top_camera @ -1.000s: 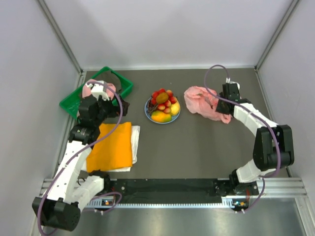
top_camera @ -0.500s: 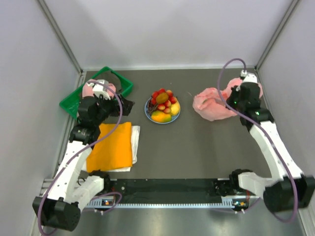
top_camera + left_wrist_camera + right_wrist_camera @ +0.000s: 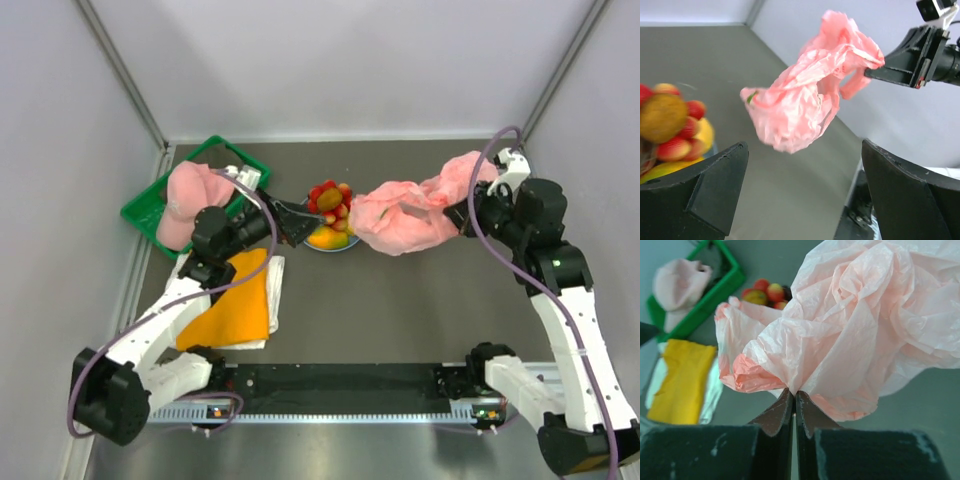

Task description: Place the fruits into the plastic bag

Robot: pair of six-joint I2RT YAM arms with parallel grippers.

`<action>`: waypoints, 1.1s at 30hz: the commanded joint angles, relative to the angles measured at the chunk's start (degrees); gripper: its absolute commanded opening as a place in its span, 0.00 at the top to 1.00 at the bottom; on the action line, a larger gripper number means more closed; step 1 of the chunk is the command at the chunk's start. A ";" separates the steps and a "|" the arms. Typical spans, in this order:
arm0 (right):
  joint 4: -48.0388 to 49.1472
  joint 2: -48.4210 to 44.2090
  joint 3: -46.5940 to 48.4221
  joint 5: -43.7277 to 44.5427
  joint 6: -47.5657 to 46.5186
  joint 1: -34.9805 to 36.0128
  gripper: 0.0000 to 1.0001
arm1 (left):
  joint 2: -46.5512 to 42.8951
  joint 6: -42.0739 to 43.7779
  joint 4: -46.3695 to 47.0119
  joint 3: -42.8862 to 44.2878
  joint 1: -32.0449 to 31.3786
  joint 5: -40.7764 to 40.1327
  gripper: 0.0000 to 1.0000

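1. The bag [image 3: 405,215] is crumpled and hangs between the right pincer [image 3: 793,396] and the fruits [image 3: 331,208]. Its left end reaches just beside the heap.
2. The right pincer is closed tight on a fold of the bag. The right arm stands close to the right wall.
3. The left pincer [image 3: 803,149] is spread wide and holds nothing. It sits at the left side of the fruits and faces the bag.
4. Bare counter [image 3: 400,300] runs from the bag and fruits down to the near rail. Walls close the left, right and far sides.
5. The fruits are heaped on a plate [image 3: 338,248]: red ones, a brown kiwi on top, yellow and orange at the near side.
6. A green tray [image 3: 140,212] in the far left corner holds a pink cap [image 3: 185,200]. An orange cloth [image 3: 225,300] lies in front of it on a white one [image 3: 277,275].
7. Whether the bag's mouth is open cannot be told.
8. The left wrist view alone shows the bag raised off the counter. The right wrist view alone shows the fingertips meeting on the plastic.
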 commanded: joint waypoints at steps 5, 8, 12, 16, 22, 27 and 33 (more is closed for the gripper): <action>5.58 -3.39 4.93 -17.25 6.99 -0.37 1.00 | 5.22 -8.03 18.86 -5.20 -2.76 2.32 0.01; 7.25 -3.57 5.29 -19.45 8.49 -0.46 1.00 | 5.75 -8.12 21.49 -5.64 -4.08 3.19 0.01; 8.57 -3.48 5.55 -21.39 9.55 -0.37 1.00 | 7.50 -9.17 28.15 -6.78 -6.54 6.96 0.01; 9.10 -3.57 5.38 -22.70 10.42 -0.37 1.00 | 9.53 -13.29 36.96 -8.19 -7.69 7.50 0.01; 9.62 -3.57 4.85 -23.23 11.30 -0.46 1.00 | 14.45 -19.00 51.35 -8.28 -9.79 8.91 0.01; 12.08 -3.31 3.18 -24.55 13.41 -0.37 1.00 | 19.01 -22.53 59.63 -6.79 -12.17 8.38 0.01; 9.98 -1.73 1.60 -18.59 13.41 -0.37 1.00 | 23.58 -29.47 71.42 -4.60 -14.63 8.82 0.01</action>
